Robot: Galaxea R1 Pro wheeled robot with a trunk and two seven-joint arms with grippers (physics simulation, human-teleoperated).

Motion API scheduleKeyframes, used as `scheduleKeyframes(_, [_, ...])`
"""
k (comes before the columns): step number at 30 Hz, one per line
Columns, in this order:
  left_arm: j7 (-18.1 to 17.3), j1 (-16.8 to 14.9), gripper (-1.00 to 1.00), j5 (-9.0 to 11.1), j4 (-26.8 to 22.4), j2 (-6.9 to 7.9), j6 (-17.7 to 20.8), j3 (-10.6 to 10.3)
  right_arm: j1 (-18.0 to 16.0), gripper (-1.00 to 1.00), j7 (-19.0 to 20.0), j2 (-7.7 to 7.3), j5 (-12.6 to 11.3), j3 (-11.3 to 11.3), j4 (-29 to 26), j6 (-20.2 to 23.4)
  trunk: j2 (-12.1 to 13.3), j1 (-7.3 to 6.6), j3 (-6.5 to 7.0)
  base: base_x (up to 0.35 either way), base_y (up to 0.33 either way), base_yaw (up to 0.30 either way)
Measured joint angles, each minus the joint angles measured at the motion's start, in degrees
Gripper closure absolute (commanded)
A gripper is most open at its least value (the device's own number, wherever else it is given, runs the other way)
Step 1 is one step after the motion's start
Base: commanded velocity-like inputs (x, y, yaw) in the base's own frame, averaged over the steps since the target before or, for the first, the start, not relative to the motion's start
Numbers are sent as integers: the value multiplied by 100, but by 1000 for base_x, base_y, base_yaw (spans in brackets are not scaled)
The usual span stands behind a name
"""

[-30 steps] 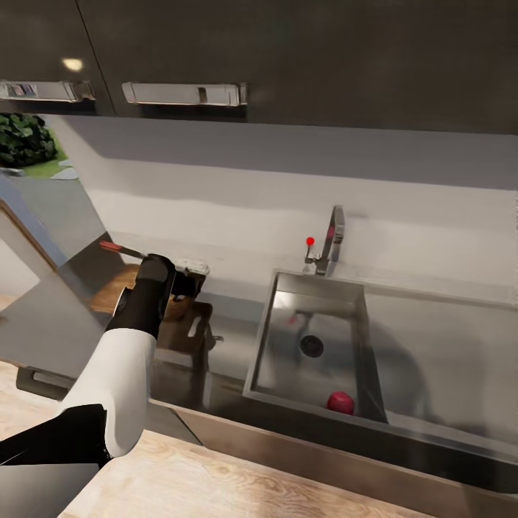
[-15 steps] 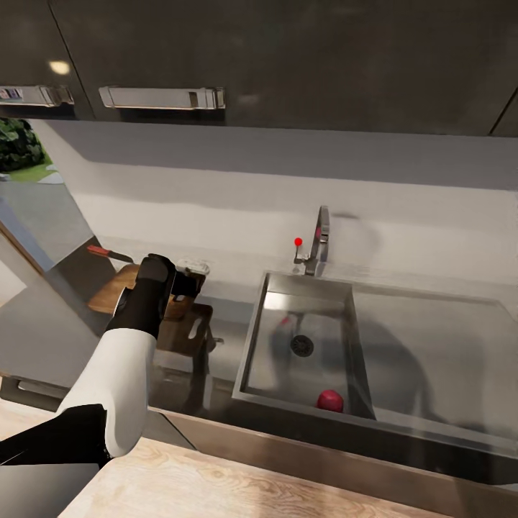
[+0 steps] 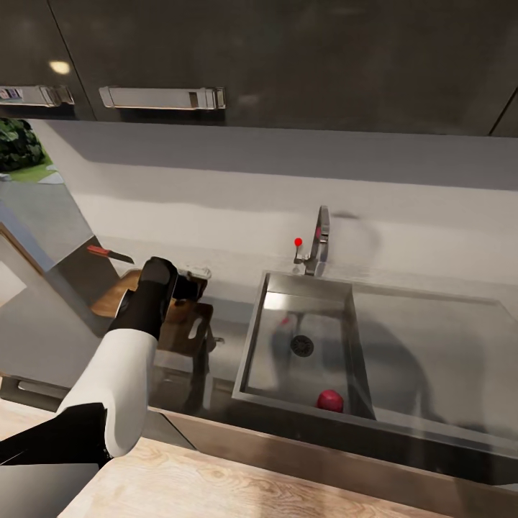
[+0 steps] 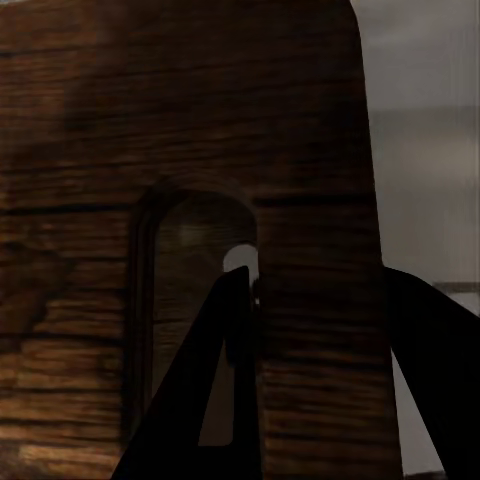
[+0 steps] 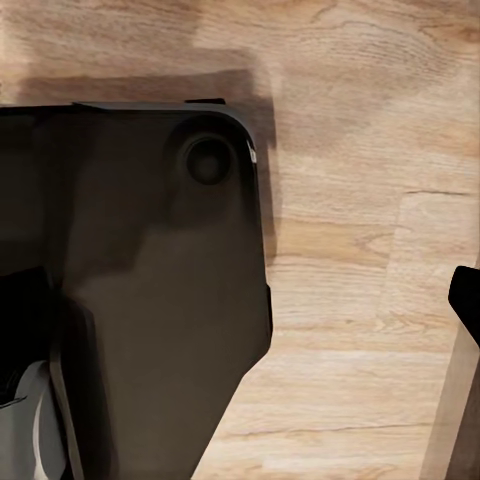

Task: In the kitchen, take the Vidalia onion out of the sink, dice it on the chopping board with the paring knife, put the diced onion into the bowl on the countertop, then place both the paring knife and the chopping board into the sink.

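One arm, left, outstretched; tool (image 3: 188,288) over chopping board (image 3: 185,327) slot.

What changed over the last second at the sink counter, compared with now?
Mostly the camera: early in that second the whole view slid sideways, so the sink, tap and onion shifted together. Since then the view holds, and the left gripper has shifted slightly, with the chopping board in its grip. Nothing was released. The onion lies in the sink, the knife beyond the board.
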Motion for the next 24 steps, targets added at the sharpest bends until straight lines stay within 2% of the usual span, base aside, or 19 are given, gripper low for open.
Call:
scheduleKeyframes(11, [-4,0,100,9,180,10,-24,3,0,-100,4,0,0,7,0,0,0,0,0,0,0,0])
scheduleKeyframes(24, [-4,-1,100,10,158,16,-26,3,0,-100,5,0,0,8,0,0,0,0,0,0,0,0])
